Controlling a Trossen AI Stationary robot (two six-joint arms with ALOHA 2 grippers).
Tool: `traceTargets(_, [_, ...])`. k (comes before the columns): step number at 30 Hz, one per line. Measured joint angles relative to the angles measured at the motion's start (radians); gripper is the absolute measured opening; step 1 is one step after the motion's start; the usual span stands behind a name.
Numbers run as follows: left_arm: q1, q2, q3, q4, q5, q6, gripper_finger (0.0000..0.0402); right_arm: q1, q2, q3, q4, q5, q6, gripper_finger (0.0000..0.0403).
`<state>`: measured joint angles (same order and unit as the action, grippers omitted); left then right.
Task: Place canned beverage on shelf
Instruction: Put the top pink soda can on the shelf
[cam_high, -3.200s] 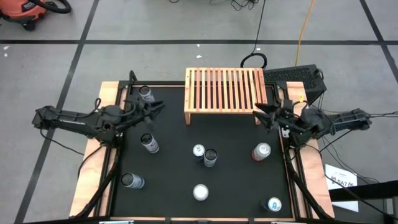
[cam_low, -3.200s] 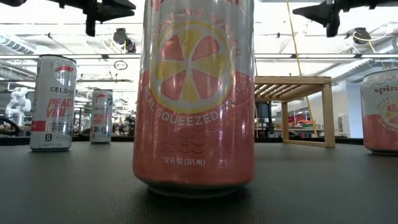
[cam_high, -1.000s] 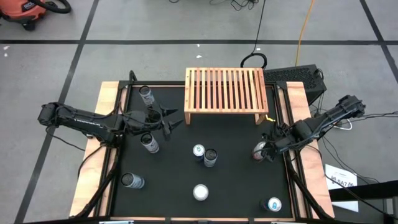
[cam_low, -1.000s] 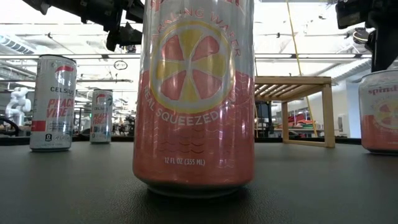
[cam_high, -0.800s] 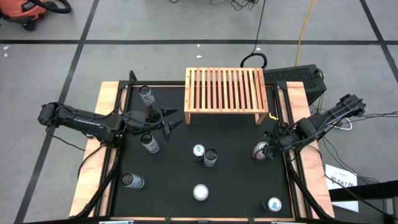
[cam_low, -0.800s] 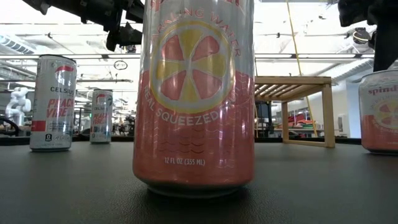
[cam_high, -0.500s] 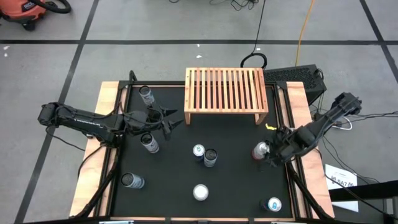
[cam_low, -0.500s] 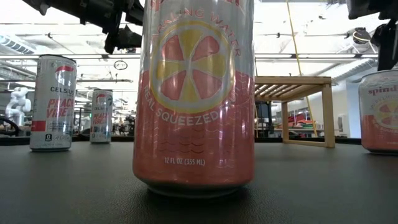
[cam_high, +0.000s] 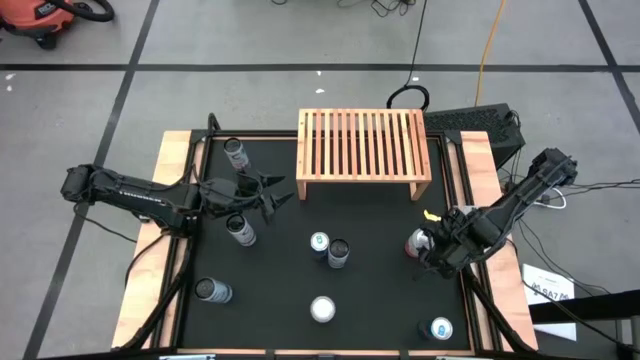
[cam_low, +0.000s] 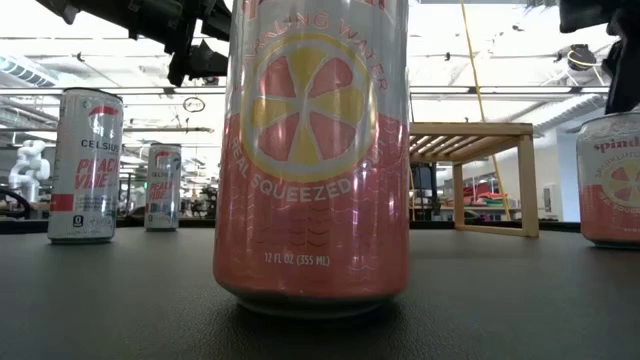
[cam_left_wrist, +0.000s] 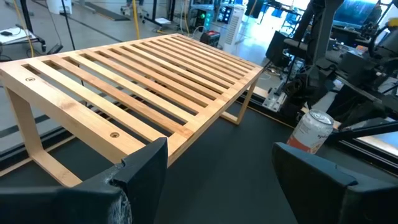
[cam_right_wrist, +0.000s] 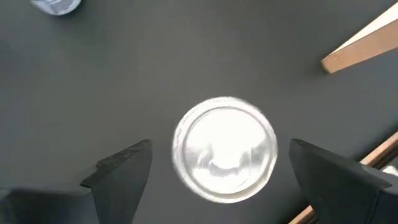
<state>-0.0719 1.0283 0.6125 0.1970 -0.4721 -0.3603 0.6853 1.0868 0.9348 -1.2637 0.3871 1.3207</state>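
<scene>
- The pink can (cam_high: 419, 243) stands upright on the black table (cam_high: 380, 300) at about 4 o'clock from centre, apart from the wooden shelf (cam_high: 362, 150) at 12 o'clock.
- We see grey floor with dark tape lines around the table; further cans dot the mat.
- Our right gripper (cam_right_wrist: 221, 171) hangs directly over that can, fingers spread wide, gripping nothing.
- Since half a second ago it has slid a little farther over the can.
- Our left gripper (cam_high: 272, 190), released, has stayed at 9 o'clock, facing the shelf.
</scene>
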Motion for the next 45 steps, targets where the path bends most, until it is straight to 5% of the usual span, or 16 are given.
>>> traceTargets(19, [0.0, 0.0, 0.0, -0.004, -0.004, 0.0, 0.029, 0.037, 0.002, -0.164, 0.136, 0.034, 0.175, 0.0366])
traceTargets(34, [0.001, 0.0, 0.0, -0.005, -0.005, 0.079, 0.029, 0.034, -0.002, -0.173, 0.108, 0.104, 0.167, 0.0278])
traceTargets(45, [0.001, 0.0, 0.0, 0.004, -0.005, 0.079, 0.029, -0.008, -0.028, 0.15, -0.009, 0.08, -0.106, 0.0279])
